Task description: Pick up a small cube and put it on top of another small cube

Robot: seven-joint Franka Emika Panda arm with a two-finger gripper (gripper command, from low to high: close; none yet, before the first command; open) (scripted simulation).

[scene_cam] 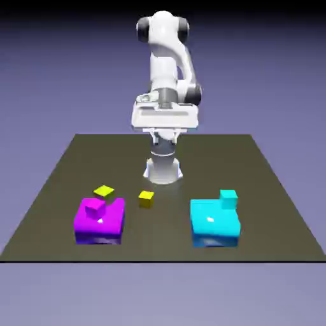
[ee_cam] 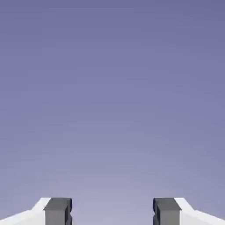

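Observation:
The tiny golden-yellow small cube [scene_cam: 146, 198] rests on the dark table, between the two big flat blocks. The small cyan cube [scene_cam: 228, 198] sits at the far right corner of the large flat cyan block [scene_cam: 215, 224]. My gripper [scene_cam: 164, 136] hangs high over the table's far middle, well above and behind both cubes. In the hand view the gripper [ee_cam: 112, 212] is open: the grey fingertips [ee_cam: 57, 211] stand wide apart with only the blue-violet backdrop between them. No cube shows in that view.
A tiny lime yellow-green cube [scene_cam: 104, 191] lies just behind the large magenta block [scene_cam: 100, 224], which carries a small magenta cube [scene_cam: 94, 209]. The robot's base [scene_cam: 163, 169] stands behind the golden-yellow cube.

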